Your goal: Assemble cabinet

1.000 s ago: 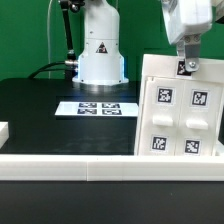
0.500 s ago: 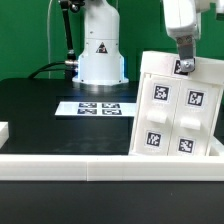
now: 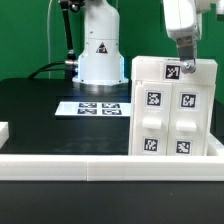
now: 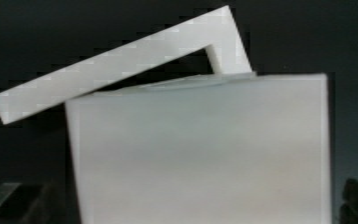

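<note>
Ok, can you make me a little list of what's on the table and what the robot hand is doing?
cabinet: big white box with square tags, standing at the exterior view's right
gripper: at the cabinet's top edge; its fingers are open and do not pinch it
marker board: flat on the black table
rail: white, along the table's near edge

A broad white face of the cabinet (image 4: 202,150) fills most of the wrist view, plain and slightly blurred, with no tags visible on it. A long, narrow white rail on the table runs slantwise from about ten o'clock to one o'clock beyond that face, then bends down to meet it. Everything around the white plastic is dark
</note>
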Motion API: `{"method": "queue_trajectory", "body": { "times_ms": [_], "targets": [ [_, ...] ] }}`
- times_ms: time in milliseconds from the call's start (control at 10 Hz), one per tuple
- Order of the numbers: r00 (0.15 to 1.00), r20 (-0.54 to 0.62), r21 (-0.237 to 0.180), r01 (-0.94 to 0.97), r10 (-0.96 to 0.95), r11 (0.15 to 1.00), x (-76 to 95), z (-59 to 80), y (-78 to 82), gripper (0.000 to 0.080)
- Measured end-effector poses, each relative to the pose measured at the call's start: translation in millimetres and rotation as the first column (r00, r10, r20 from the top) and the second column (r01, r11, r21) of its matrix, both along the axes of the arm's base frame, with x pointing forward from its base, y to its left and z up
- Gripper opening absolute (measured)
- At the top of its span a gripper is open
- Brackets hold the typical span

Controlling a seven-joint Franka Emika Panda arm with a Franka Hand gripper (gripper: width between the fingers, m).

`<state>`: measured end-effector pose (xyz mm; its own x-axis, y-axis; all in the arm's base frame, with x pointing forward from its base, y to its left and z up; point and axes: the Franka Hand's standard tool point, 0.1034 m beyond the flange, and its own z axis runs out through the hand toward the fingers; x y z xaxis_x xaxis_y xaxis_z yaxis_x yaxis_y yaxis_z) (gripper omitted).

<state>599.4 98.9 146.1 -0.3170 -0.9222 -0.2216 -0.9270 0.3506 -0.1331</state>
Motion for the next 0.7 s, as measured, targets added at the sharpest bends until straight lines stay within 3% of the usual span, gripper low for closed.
{"method": "queue_trajectory", "body": {
  "times_ms": [700],
  "targets": [
    [1.0,0.001,-0.004,-0.021,0.021,1.0,-0.7,-1.5,1.5,0.0797]
  ]
}}
